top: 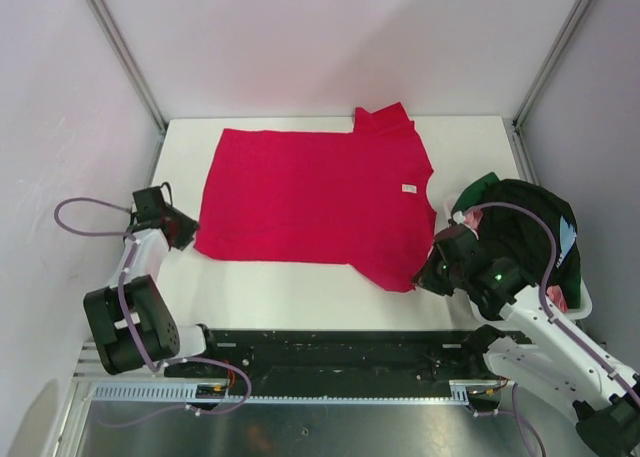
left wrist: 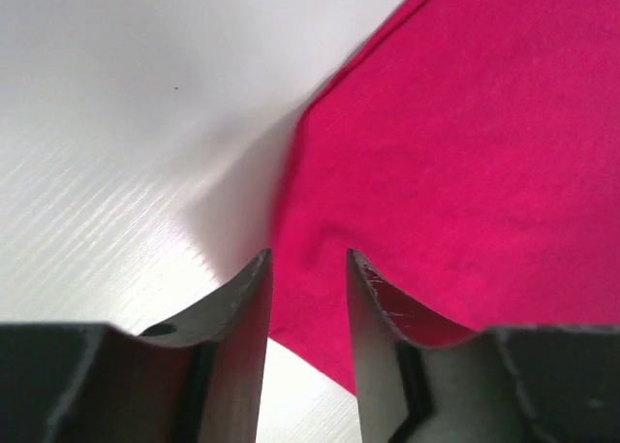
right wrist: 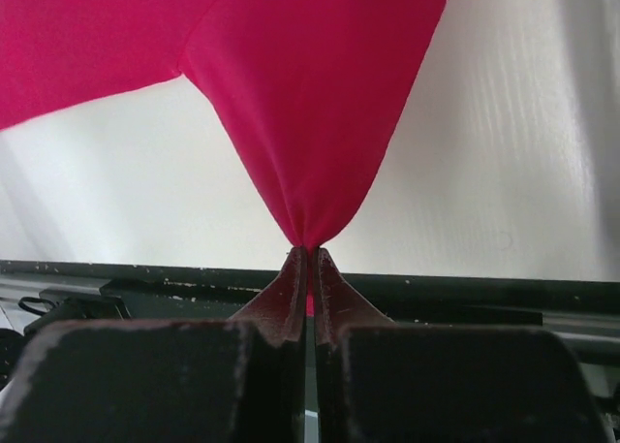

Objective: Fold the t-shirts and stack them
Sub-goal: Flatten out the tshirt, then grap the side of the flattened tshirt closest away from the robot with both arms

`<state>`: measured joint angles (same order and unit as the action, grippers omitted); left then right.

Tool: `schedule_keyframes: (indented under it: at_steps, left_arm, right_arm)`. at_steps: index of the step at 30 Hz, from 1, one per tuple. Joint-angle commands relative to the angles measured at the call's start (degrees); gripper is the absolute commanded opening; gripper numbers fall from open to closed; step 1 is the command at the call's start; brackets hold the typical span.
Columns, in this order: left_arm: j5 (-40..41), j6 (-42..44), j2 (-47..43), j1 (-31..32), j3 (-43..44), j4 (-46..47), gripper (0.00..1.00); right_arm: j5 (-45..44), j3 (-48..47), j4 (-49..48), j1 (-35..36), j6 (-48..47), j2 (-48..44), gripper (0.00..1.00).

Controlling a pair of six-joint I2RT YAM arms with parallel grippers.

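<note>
right gripper (right wrist: 310, 256) pinches a near corner of the red t-shirt (top: 310, 192); left gripper (left wrist: 308, 266) sits parted over its opposite edge.

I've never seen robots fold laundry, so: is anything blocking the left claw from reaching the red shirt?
Nothing visible does. The left gripper sits at the red t-shirt's left edge, jaws parted over the cloth, only white table beside it. The right gripper is pinched shut on another corner.

Bare table (top: 285, 295) strip along near edge (red t-shirt (top: 310, 192) across middle), dark t-shirt heap (top: 525, 195) at right.
</note>
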<state>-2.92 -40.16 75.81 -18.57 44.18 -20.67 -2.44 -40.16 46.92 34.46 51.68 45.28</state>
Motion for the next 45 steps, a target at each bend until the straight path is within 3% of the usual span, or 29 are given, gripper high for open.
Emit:
schedule_keyframes:
  at_steps: [1, 3, 6, 15, 27, 45]
  left_arm:
    - [2.3, 3.1, -4.6, -0.2, -2.4, -0.6, 0.48]
    - [2.6, 3.4, -6.3, -0.2, -4.0, -0.7, 0.55]
    - [2.7, 3.4, -8.4, -0.2, -6.3, -1.1, 0.57]
    - [9.1, 2.7, -9.8, 0.1, -9.6, -2.7, 0.47]
    - [10.7, 2.8, -1.4, 0.1, -5.8, -2.7, 0.41]
    - [13.6, 2.1, 3.5, 0.1, -2.7, -2.2, 0.38]
  right_arm:
    - [-2.9, 0.2, 3.2, -0.2, 1.1, -1.2, 0.02]
    - [-3.5, 0.2, 1.3, -1.2, -0.6, 0.5, 0.03]
    - [-2.8, 0.2, -3.1, -3.0, -2.7, 4.1, 0.03]
    - [-1.0, 0.0, -11.7, -6.3, -8.8, 11.1, 0.01]
    - [0.8, -0.1, -12.3, -8.0, -13.1, 10.5, 0.01]
    - [1.7, -0.1, -12.4, -9.8, -15.7, 10.7, 0.00]
